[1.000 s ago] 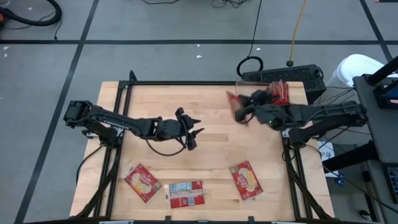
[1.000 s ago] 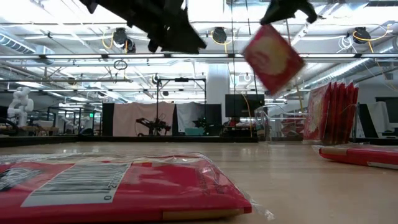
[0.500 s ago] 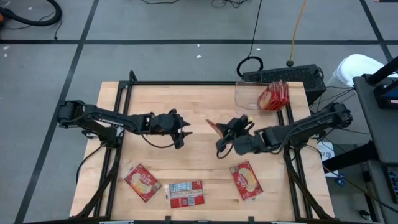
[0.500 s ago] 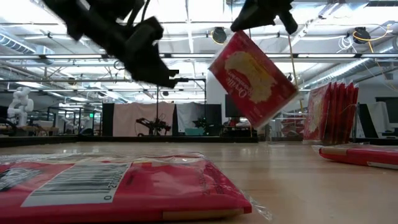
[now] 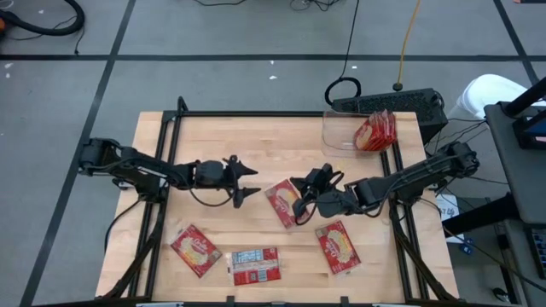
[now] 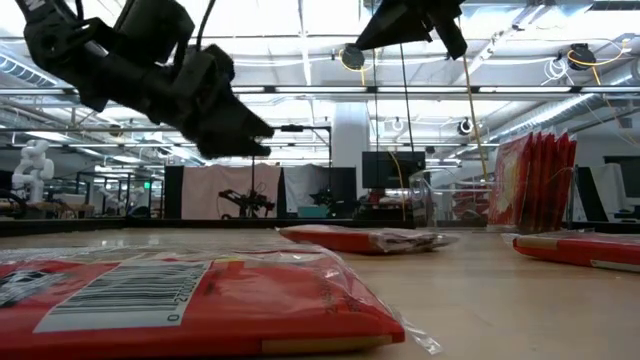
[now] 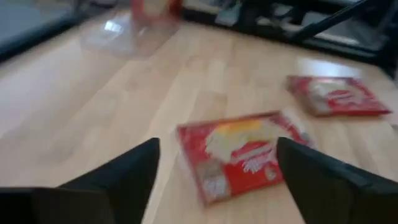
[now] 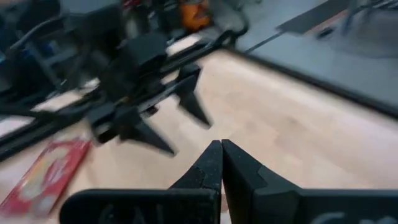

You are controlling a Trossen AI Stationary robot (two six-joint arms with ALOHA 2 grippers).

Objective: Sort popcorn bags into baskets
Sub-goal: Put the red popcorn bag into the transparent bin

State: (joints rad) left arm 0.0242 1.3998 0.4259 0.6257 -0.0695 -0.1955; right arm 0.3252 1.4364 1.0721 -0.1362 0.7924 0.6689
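A red popcorn bag (image 5: 280, 205) lies flat in the middle of the table, picture side up; the left wrist view shows it as well (image 7: 239, 155). My left gripper (image 5: 253, 181) hovers open just left of it and points at it. My right gripper (image 5: 300, 198) hangs shut above the bag's right edge, high over the table (image 6: 375, 38), with nothing between its fingers (image 8: 221, 155). The clear basket (image 5: 337, 135) stands at the far right with several bags (image 5: 376, 130) upright in it.
Three more bags lie flat near the front edge: one at the left (image 5: 196, 250), one label side up (image 5: 255, 266) and one at the right (image 5: 339, 247). Bare wood lies between the arms and the far edge. A black frame runs along the table's sides.
My right gripper carried a bag from the basket toward the table's middle and came lower. That bag, hanging tilted below the fingers half a second ago, now lies flat on the table. My left gripper drew back toward the left edge, sank and opened wider.
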